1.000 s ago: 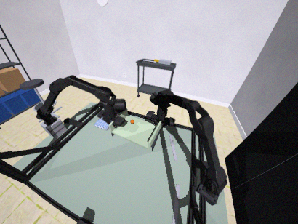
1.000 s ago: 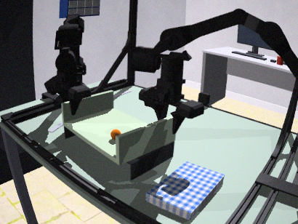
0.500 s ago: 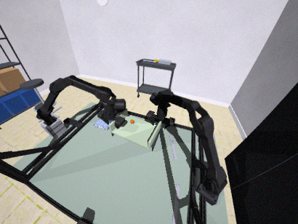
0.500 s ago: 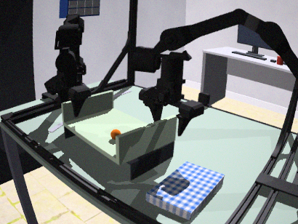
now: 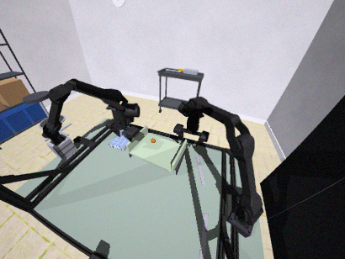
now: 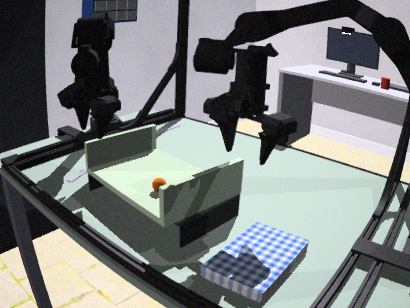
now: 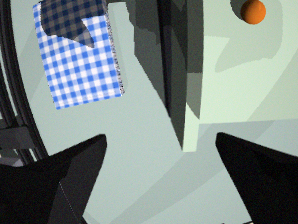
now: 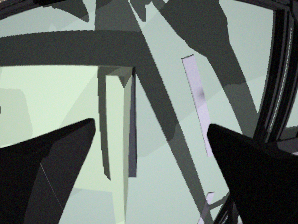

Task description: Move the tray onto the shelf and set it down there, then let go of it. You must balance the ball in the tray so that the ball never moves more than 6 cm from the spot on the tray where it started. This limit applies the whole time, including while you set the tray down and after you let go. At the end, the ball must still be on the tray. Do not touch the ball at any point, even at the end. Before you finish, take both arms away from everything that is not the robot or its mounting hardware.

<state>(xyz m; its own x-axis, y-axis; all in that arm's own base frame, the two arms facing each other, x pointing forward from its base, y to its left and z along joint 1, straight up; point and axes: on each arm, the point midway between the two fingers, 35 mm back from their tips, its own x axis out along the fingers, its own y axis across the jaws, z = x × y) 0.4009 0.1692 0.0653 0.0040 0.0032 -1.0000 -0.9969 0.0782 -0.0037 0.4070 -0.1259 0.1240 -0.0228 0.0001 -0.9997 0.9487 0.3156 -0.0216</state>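
The pale green tray [image 5: 157,156] [image 6: 125,172] [image 7: 240,90] [image 8: 50,100] is at the far side of the table [image 5: 126,210] [image 6: 325,200] [image 7: 145,115] [image 8: 250,40], with dark panels showing beneath its end walls; whether these belong to the shelf I cannot tell. The orange ball [image 5: 153,140] [image 6: 159,184] [image 7: 253,11] is on the tray floor, in its far left part as the top view shows it.

The left gripper [image 5: 127,135] [image 6: 246,156] [image 7: 162,140] is opened wide, holding nothing, its fingertips apart from the tray's left wall. The right gripper [image 5: 191,140] [image 6: 92,132] [image 8: 153,127] is likewise spread wide and empty, by the right wall.

A blue-and-white checked block [image 5: 119,142] [image 6: 270,250] [image 7: 75,70] lies left of the tray, apart from it. To the tray's right, a pale lilac strip [image 5: 199,170] [image 8: 196,100] lies on the table.
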